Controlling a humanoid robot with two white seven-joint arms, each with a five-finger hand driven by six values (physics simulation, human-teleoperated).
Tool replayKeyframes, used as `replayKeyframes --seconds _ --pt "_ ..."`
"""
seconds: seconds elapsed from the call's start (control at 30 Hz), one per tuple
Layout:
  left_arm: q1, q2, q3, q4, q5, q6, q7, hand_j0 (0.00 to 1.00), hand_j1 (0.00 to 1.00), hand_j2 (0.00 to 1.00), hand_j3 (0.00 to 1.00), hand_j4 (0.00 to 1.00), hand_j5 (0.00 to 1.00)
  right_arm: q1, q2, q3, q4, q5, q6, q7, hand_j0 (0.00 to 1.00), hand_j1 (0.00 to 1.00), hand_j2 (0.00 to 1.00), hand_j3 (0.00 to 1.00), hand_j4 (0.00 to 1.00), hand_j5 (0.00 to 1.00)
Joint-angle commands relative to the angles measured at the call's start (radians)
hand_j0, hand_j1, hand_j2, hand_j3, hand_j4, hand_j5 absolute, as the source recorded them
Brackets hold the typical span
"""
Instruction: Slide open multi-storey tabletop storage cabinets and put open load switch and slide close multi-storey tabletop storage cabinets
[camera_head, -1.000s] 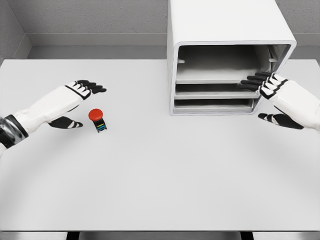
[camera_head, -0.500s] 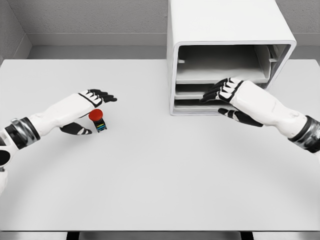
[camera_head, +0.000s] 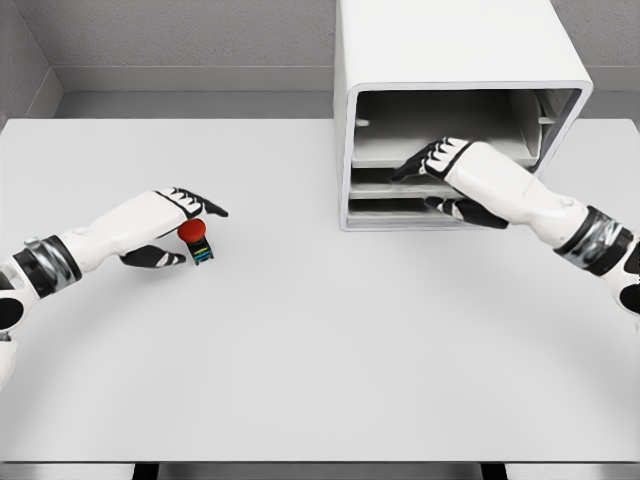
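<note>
The left robot hand (camera_head: 180, 225) sits at the middle left of the frame, its arm coming in from the lower left edge; its black fingers reach over the top of the load switch (camera_head: 196, 240) while the thumb lies low on the near side, so the robot hand is cupped loosely about the switch, though whether it actually touches cannot be told. The load switch stands on the surface (camera_head: 320, 370) with its red round cap up and a small dark body with coloured stripes beneath. The right robot hand (camera_head: 445, 180) is at the upper right of centre, its arm slanting in from the right edge; its fingers are stretched flat on the front edge of the middle drawer and the thumb hangs lower, in front of the bottom drawer, the hand spread rather than closed. The storage cabinet (camera_head: 450, 50) stands at the top right of the frame, a white box with its top compartment showing open and hollow. The surface is plain pale grey, and behind it runs a grey wall (camera_head: 180, 35).
</note>
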Motion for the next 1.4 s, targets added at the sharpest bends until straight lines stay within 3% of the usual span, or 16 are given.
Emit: replayKeyframes --seconds 0.0,0.27,0.33,0.5,0.73,0.93,1.37 --pt "0.0 0.0 -0.007 0.002 0.006 0.003 0.0 0.77 0.77 0.77 0.77 0.77 0.77 -0.006 0.009 0.014 0.039 -0.008 0.001 -0.002 0.7 0.7 0.7 0.7 0.7 0.7" --pt "-0.002 0.0 -0.014 0.02 0.005 0.003 0.0 0.74 0.74 0.74 0.74 0.74 0.74 -0.097 0.092 0.017 0.224 -0.004 0.001 0.0 0.7 0.7 0.7 0.7 0.7 0.7" --pt "-0.002 0.0 -0.014 0.025 0.005 0.003 0.0 0.75 0.75 0.75 0.75 0.75 0.75 -0.132 0.098 0.06 0.27 -0.004 0.001 0.0 0.7 0.7 0.7 0.7 0.7 0.7" --pt "-0.002 0.002 -0.014 0.032 0.005 0.003 0.0 0.73 0.73 0.73 0.73 0.73 0.73 -0.135 0.106 0.074 0.281 -0.002 0.001 0.0 0.7 0.7 0.7 0.7 0.7 0.7" --pt "-0.005 0.002 -0.014 0.034 -0.002 0.003 0.0 0.52 0.52 0.52 0.52 0.52 0.52 -0.143 0.123 0.092 0.307 0.005 0.001 0.0 0.7 0.7 0.7 0.7 0.7 0.7" --pt "-0.005 0.002 -0.013 0.032 -0.002 0.003 0.0 0.43 0.43 0.43 0.43 0.43 0.43 -0.132 0.103 0.092 0.296 0.018 0.001 0.0 0.72 0.72 0.72 0.72 0.72 0.72" --pt "-0.011 0.0 -0.003 -0.009 0.001 0.003 0.0 0.39 0.39 0.39 0.39 0.39 0.39 -0.123 0.014 0.081 0.24 0.001 0.001 -0.005 0.73 0.73 0.73 0.73 0.73 0.73"
